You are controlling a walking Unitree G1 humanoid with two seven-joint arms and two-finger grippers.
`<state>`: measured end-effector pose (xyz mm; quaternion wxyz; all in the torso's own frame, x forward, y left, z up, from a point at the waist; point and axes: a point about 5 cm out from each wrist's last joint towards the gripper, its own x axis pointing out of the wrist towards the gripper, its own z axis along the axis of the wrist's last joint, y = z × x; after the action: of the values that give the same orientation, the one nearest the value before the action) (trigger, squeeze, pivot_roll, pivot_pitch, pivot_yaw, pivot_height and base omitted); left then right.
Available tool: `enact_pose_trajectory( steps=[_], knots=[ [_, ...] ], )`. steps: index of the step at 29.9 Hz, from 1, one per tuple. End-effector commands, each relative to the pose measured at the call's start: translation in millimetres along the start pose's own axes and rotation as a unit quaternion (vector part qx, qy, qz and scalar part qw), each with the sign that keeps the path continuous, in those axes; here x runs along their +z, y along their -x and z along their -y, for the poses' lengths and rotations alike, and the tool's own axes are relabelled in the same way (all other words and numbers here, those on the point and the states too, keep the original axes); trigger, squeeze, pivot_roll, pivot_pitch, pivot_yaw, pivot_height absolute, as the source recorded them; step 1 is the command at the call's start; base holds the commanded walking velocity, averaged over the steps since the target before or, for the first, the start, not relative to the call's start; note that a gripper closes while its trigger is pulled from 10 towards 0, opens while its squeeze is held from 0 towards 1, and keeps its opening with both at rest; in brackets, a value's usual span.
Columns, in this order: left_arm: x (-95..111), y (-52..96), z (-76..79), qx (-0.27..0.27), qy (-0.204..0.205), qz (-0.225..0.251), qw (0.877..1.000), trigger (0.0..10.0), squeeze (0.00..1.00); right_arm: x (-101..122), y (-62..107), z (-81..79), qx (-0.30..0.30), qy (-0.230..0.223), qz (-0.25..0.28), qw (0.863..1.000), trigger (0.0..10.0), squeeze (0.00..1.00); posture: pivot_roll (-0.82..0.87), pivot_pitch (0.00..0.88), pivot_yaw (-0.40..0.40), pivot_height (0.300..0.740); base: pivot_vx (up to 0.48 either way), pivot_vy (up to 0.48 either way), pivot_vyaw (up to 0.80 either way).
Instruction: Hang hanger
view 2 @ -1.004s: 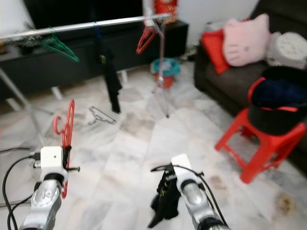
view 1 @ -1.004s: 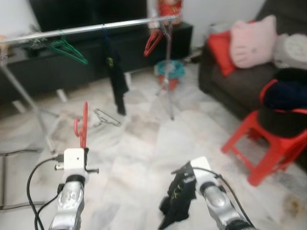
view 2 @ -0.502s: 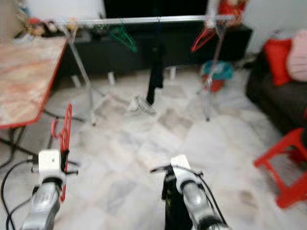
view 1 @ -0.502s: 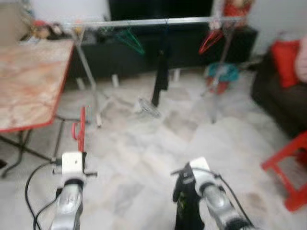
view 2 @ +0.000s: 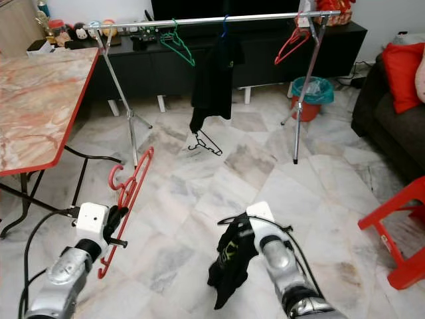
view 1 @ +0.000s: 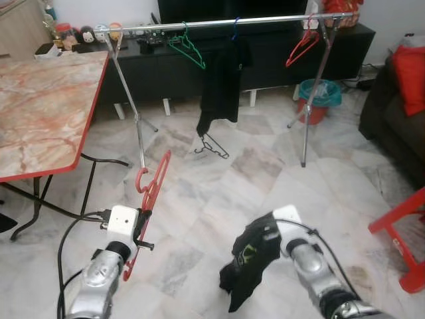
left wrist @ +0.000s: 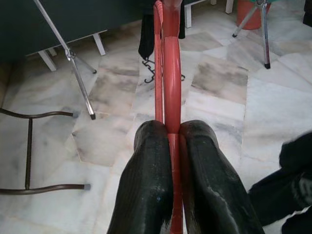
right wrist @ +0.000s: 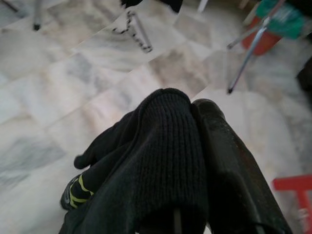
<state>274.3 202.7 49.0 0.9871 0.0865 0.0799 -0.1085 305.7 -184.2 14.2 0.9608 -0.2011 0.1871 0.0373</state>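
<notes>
Left eye view: the camera has swung since 1 s ago, and the clothes rail point(view 1: 219, 22) now stands sharp and square ahead, well apart across bare marble floor point(view 1: 265, 173). The left tool point(view 1: 137, 229) is clamped on the red hanger point(view 1: 151, 193), hook up. The right tool point(view 1: 269, 239) grips a black garment point(view 1: 247, 262).

Right eye view: a marble worktop point(view 2: 33, 100) flanks the left, a red stool point(view 2: 398, 232) the right; the lane between looks open.

Left wrist view: both fingers point(left wrist: 151, 175) pinch the hanger's spine.

Right wrist view: the tool is folded shut around knit cloth.
</notes>
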Motion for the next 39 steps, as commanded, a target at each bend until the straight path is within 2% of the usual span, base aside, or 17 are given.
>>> enact_pose_trajectory(
  steps=[1, 3, 6, 8, 10, 14, 15, 16, 20, 21, 23, 24, 28, 33, 37, 38, 39],
  knots=[
    [6.9, -2.3, 1.8, -0.056, -0.020, -0.011, 0.998, 10.0, 0.00, 19.7, -8.4, 12.5, -0.026, 0.009, 0.014, 1.000, 10.0, 0.00, -0.04, 0.000, 0.021, 0.736, 0.000, 0.000, 0.00],
    [6.9, -1.6, 4.1, -0.096, -0.032, -0.028, 0.994, 10.0, 0.00, 27.9, -12.2, 23.8, -0.049, 0.010, 0.013, 0.999, 10.0, 0.00, -0.04, 0.000, 0.022, 0.736, 0.000, 0.000, 0.00],
    [6.8, -1.1, 5.2, -0.121, -0.044, -0.042, 0.991, 10.0, 0.00, 37.3, -15.3, 31.5, -0.063, 0.003, 0.019, 0.998, 10.0, 0.00, -0.04, 0.000, 0.023, 0.736, 0.000, 0.000, 0.00],
    [7.2, 1.6, 7.1, -0.176, -0.069, -0.069, 0.979, 10.0, 0.00, 57.4, -20.2, 45.4, -0.084, 0.008, 0.040, 0.996, 10.0, 0.00, -0.05, 0.000, 0.025, 0.736, 0.000, 0.000, 0.00],
    [7.2, 1.6, 7.1, -0.176, -0.069, -0.069, 0.979, 10.0, 0.00, 57.4, -20.2, 45.4, -0.084, 0.008, 0.040, 0.996, 10.0, 0.00, -0.05, 0.000, 0.025, 0.736, 0.000, 0.000, 0.00],
    [9.4, 5.8, 8.1, -0.225, -0.083, -0.090, 0.967, 10.0, 0.00, 70.1, -23.1, 54.6, -0.094, 0.021, 0.046, 0.994, 10.0, 0.00, -0.05, 0.000, 0.026, 0.736, 0.000, 0.000, 0.00],
    [14.0, 7.5, 8.4, -0.252, -0.080, -0.097, 0.960, 10.0, 0.00, 74.6, -25.6, 53.2, -0.070, 0.008, 0.035, 0.997, 10.0, 0.00, -0.04, 0.000, 0.027, 0.736, 0.000, 0.000, 0.00],
    [14.0, 7.5, 8.4, -0.252, -0.080, -0.097, 0.960, 10.0, 0.00, 74.6, -25.6, 53.2, -0.070, 0.008, 0.035, 0.997, 10.0, 0.00, -0.04, 0.000, 0.027, 0.736, 0.000, 0.000, 0.00],
    [19.1, 11.2, 9.2, -0.298, -0.066, -0.111, 0.946, 10.0, 0.00, 90.0, -29.0, 51.4, -0.057, -0.020, 0.046, 0.997, 10.0, 0.00, -0.05, 0.000, 0.025, 0.736, 0.000, 0.000, 0.00],
    [22.6, 13.9, 11.2, -0.322, -0.044, -0.111, 0.939, 10.0, 0.00, 95.3, -30.0, 50.9, -0.059, -0.015, 0.050, 0.997, 10.0, 0.00, -0.05, 0.000, 0.023, 0.736, 0.000, 0.000, 0.00],
    [26.2, 15.3, 12.5, -0.335, -0.027, -0.106, 0.936, 10.0, 0.00, 96.8, -30.3, 51.0, -0.064, -0.013, 0.050, 0.997, 10.0, 0.00, -0.05, 0.000, 0.022, 0.736, 0.000, 0.000, 0.00],
    [35.0, 19.4, 15.5, -0.365, 0.003, -0.096, 0.926, 10.0, 0.00, 97.7, -30.9, 50.9, -0.073, -0.012, 0.043, 0.996, 10.0, 0.00, -0.05, 0.000, 0.022, 0.736, 0.000, 0.000, 0.00],
    [53.2, 23.6, 23.4, -0.411, 0.024, -0.070, 0.909, 10.0, 0.00, 98.0, -32.1, 44.5, -0.073, -0.028, 0.031, 0.996, 10.0, 0.00, -0.04, 0.000, 0.019, 0.736, 0.000, 0.000, 0.00],
    [64.4, 23.3, 30.6, -0.433, 0.037, -0.053, 0.899, 10.0, 0.00, 96.9, -32.5, 38.7, -0.073, -0.031, 0.023, 0.997, 10.0, 0.00, -0.04, 0.000, 0.020, 0.736, 0.000, 0.000, 0.00],
    [68.6, 27.9, 36.5, -0.466, 0.031, -0.069, 0.881, 10.0, 0.00, 97.0, -32.9, 35.9, -0.079, -0.040, 0.016, 0.996, 10.0, 0.00, -0.04, 0.000, 0.023, 0.736, 0.000, 0.000, 0.00],
    [68.6, 27.9, 36.5, -0.466, 0.031, -0.069, 0.881, 10.0, 0.00, 97.0, -32.9, 35.9, -0.079, -0.040, 0.016, 0.996, 10.0, 0.00, -0.04, 0.000, 0.023, 0.736, 0.000, 0.000, 0.00],
    [67.2, 30.3, 39.2, -0.479, 0.020, -0.084, 0.873, 10.0, 0.00, 97.3, -33.2, 35.5, -0.082, -0.044, 0.011, 0.996, 10.0, 0.00, -0.04, 0.000, 0.023, 0.736, 0.000, 0.000, 0.00]
  ],
)
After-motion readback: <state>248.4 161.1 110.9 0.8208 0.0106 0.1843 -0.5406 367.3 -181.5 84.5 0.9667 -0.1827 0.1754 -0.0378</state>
